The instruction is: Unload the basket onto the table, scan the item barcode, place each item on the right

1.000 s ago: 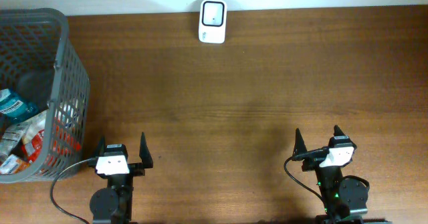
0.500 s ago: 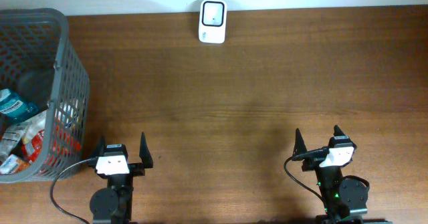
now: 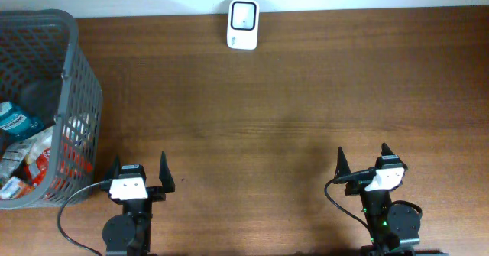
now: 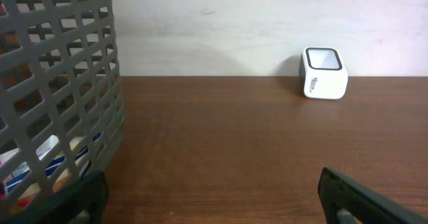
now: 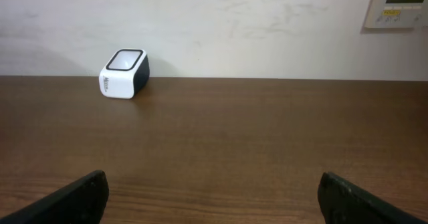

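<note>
A brown wooden table (image 3: 290, 95) is seen from above, with a small white scanner (image 3: 243, 24) standing at its far edge against a pale wall. Far to the left of the scanner, at the table's left end, sits a grey mesh basket (image 3: 72, 88). Colourful packets (image 3: 23, 153) lie heaped inside it, all of them well apart from the scanner. Toward the near edge and left of the scanner, the left gripper (image 3: 139, 164) points at the far wall, its jaws spread wide and holding nothing. Toward the near edge and right of the scanner, well apart from it, the right gripper (image 3: 362, 153) sits the same way, jaws wide and empty. In the right wrist view, a beige panel (image 5: 400, 3) hangs on the wall, far right of the scanner.
</note>
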Action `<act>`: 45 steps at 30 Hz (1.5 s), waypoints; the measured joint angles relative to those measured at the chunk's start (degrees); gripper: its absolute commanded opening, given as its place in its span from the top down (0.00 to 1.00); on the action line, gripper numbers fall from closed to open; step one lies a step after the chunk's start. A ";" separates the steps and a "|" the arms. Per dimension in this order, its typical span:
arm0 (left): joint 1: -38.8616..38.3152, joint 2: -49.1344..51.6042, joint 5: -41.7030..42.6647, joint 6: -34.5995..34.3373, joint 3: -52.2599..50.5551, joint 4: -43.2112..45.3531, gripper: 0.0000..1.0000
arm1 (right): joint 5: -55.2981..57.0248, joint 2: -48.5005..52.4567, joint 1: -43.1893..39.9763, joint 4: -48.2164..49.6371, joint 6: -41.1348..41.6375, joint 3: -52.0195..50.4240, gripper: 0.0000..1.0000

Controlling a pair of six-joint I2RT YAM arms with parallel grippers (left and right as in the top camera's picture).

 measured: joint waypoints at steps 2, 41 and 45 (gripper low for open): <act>0.00 0.00 -0.02 0.00 0.00 0.00 0.02 | 0.00 0.00 0.00 0.00 0.02 0.00 0.01; 0.00 0.00 1.57 -0.04 -0.04 0.90 0.02 | 0.00 0.00 0.00 0.00 -0.02 0.00 0.01; 0.00 0.00 11.41 -0.11 -0.31 8.44 0.01 | 0.00 0.00 0.00 0.00 -0.02 0.00 0.01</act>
